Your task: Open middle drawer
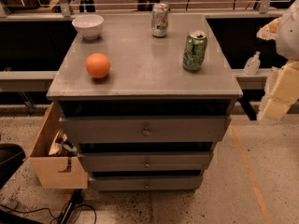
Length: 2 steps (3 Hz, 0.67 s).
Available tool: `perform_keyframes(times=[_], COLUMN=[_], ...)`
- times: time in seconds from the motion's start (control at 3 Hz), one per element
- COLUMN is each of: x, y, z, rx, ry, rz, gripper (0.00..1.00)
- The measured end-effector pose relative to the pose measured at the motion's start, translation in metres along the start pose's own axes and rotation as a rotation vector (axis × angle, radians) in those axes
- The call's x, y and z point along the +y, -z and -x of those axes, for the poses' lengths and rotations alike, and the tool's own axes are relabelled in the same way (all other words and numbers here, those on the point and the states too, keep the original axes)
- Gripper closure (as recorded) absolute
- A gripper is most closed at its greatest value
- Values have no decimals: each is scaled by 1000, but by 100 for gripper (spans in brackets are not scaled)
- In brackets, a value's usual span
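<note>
The grey cabinet (140, 69) stands in the middle of the camera view with three drawer fronts stacked at its front. The middle drawer (117, 162) is the second front, with a small round metal knob (147, 163) at its centre and a dark gap above it. The wider top drawer (103, 129) lies above it and the narrow bottom drawer (117, 183) below. My gripper (275, 104) hangs at the right edge of the view, to the right of the cabinet's front right corner, well apart from the knob and holding nothing that I can see.
On the cabinet top stand a white bowl (88, 25), an orange (98, 65), a pale can (160, 19) and a green can (195, 50). An open cardboard box (56, 169) leans at the cabinet's left. Cables (70, 211) lie on the floor. A small bottle (252, 63) sits on the right ledge.
</note>
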State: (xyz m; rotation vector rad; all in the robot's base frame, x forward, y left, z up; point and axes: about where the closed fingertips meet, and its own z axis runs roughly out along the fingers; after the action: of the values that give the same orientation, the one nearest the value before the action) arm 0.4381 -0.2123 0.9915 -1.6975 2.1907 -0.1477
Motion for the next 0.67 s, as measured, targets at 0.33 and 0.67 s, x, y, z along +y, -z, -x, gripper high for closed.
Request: perform_keyframes(times=[0.33,0.67], x=[0,5], y=[0,-17], z=[0,-6], rx=[0,16], ry=[0,-29], rz=[0,-6], gripper=[0,0])
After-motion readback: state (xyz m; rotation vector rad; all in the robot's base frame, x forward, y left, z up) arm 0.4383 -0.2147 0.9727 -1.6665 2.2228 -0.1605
